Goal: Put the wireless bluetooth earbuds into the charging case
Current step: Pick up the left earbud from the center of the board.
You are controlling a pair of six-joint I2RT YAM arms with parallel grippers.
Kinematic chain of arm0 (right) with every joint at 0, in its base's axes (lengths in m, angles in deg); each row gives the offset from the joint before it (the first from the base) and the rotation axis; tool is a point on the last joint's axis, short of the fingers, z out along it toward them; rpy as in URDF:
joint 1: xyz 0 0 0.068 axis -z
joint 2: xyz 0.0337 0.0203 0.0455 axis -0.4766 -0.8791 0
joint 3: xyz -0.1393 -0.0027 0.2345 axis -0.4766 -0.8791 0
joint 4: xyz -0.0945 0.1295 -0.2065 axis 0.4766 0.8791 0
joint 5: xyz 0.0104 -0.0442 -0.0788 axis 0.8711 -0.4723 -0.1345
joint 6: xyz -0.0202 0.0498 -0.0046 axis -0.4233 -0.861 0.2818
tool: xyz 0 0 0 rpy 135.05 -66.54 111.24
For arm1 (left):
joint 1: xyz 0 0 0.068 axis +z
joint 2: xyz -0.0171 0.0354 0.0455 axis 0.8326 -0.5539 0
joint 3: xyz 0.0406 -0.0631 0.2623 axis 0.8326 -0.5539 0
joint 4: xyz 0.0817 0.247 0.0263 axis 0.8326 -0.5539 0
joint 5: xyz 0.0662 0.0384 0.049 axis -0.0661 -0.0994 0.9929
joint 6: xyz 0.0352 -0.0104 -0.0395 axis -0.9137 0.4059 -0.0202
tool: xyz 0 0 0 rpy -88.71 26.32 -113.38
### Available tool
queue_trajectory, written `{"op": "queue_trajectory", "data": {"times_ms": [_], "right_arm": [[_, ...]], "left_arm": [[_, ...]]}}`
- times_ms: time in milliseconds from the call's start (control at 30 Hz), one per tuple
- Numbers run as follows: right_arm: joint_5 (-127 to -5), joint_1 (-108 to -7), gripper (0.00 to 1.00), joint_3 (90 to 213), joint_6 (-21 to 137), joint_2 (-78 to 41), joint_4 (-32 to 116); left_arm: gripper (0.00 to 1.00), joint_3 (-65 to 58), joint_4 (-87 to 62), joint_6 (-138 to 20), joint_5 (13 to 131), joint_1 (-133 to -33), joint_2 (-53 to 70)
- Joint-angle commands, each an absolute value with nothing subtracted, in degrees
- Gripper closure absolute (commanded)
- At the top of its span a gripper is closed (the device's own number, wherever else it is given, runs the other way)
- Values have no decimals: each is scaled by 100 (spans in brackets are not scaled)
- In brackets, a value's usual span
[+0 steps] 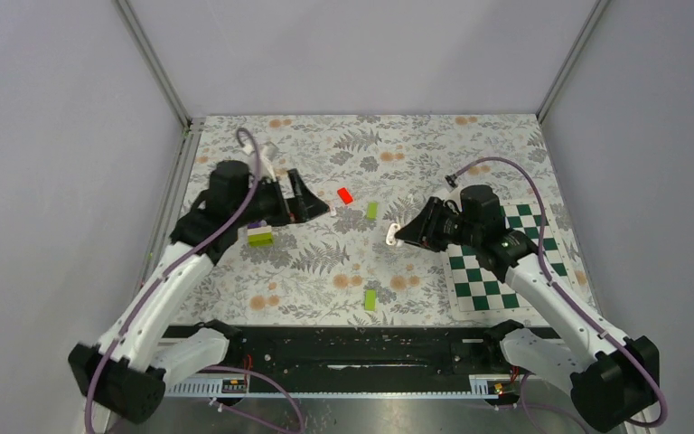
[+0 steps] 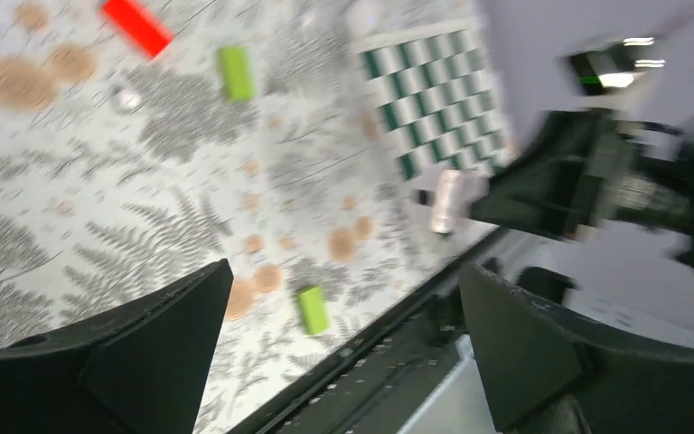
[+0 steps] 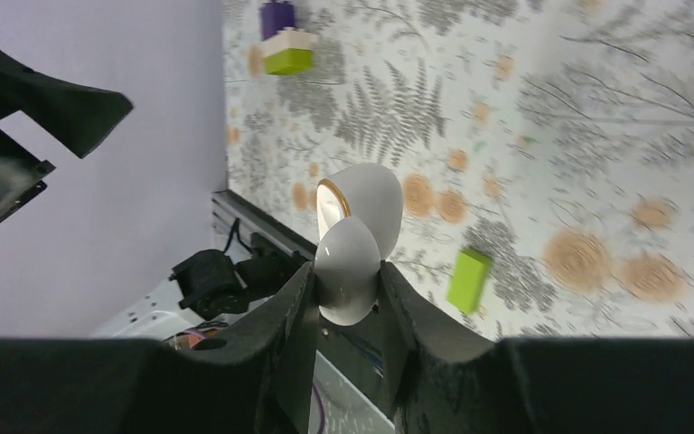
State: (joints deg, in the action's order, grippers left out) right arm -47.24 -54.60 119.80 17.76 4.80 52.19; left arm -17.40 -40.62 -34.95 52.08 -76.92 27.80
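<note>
Well, the small white glossy rounded plastic charging case [image 3: 354, 237] hangs lid-open at the middle of the right wrist view. Its lower shell is pinched in the partly closed right claw [image 3: 345, 278]. The left claw [image 2: 343, 280] gapes wide and empty. A tiny white plastic speck [image 1: 332, 210], likely an earbud, lies beside it, left of centre on the floral table [image 1: 325, 271]. Best to hold the case steady, cavity exposed, and pinch the earbud squarely. No writing is legible.

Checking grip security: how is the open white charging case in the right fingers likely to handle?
The charging case looks glossy and rounded, so it could slip or twist between the right fingers. Its raised lid probably swings if bumped. Small, so likely light.
</note>
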Motion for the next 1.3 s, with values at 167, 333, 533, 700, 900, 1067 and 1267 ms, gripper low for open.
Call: {"op": "queue_trajectory", "data": {"times_ms": [167, 333, 533, 700, 900, 1067, 1267], "right_arm": [[-5286, -5130, 100, 11777, 2090, 1326, 6363], [-5363, -5132, 100, 11689, 1987, 1602, 6395], [-5363, -5131, 100, 11644, 1917, 1789, 6389], [-5369, -5132, 100, 11609, 1895, 1903, 6384], [-5337, -5128, 100, 11624, 1887, 1921, 6377], [-5341, -5132, 100, 11614, 1885, 1953, 6384], [-5328, -5132, 100, 11604, 1833, 1939, 6334]], "left_arm": [[1, -1136, -4968, -3761, 8627, -9026, 541], [5, -363, -4981, -3543, 9136, -9118, -852], [34, 526, -5023, -3118, 9192, -9117, -2054], [38, 1098, -5185, -3057, 9365, -9084, -2630], [48, 1467, -5268, -2921, 9458, -8979, -3123], [51, 1470, -5196, -2868, 9190, -8758, -3308], [56, 1402, -5135, -2879, 9056, -8742, -3447]]}}
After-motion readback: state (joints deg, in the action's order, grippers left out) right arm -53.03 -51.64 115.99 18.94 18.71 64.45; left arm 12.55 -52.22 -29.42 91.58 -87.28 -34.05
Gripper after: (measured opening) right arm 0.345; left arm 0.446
